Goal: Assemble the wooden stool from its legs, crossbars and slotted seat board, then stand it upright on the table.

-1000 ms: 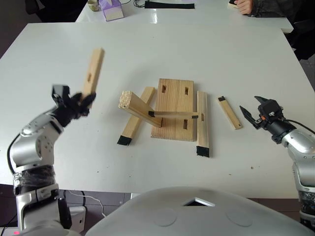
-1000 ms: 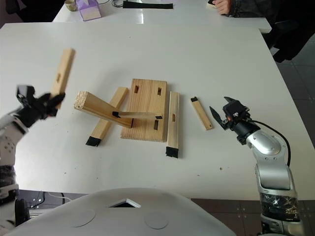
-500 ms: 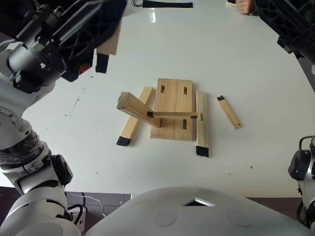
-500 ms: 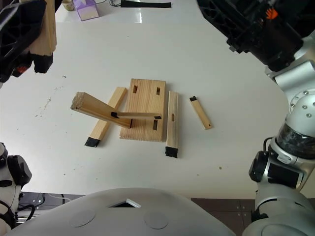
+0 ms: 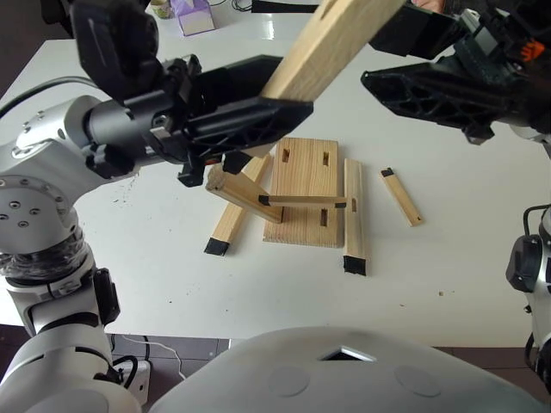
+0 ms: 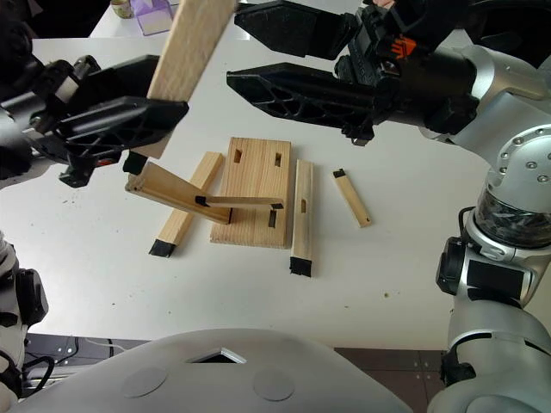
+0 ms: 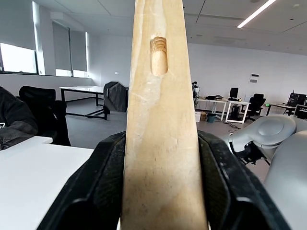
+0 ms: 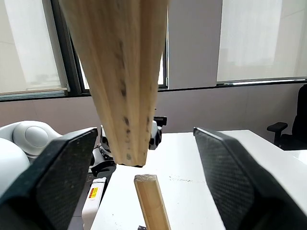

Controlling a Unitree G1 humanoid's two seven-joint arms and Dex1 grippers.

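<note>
Stool assembly looks barely begun: the left fingers (image 5: pixel 250 120) clamp one wooden leg (image 5: pixel 336 43) high above the flat slotted seat board (image 5: pixel 303 176), the right fingers (image 6: pixel 293 95) gape empty beside that leg, and on the counter (image 5: pixel 430 258) a crossbar (image 5: pixel 301 200) juts from a leg standing in the board at its left, its right end free above the board.

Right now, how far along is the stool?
Looks done: one crossbar juts from the standing leg, its other end free. In hand: the left end effector grips a third leg aloft, the right end effector open near it. Left: the loose legs, short crossbar, seat board, standing upright.
</note>
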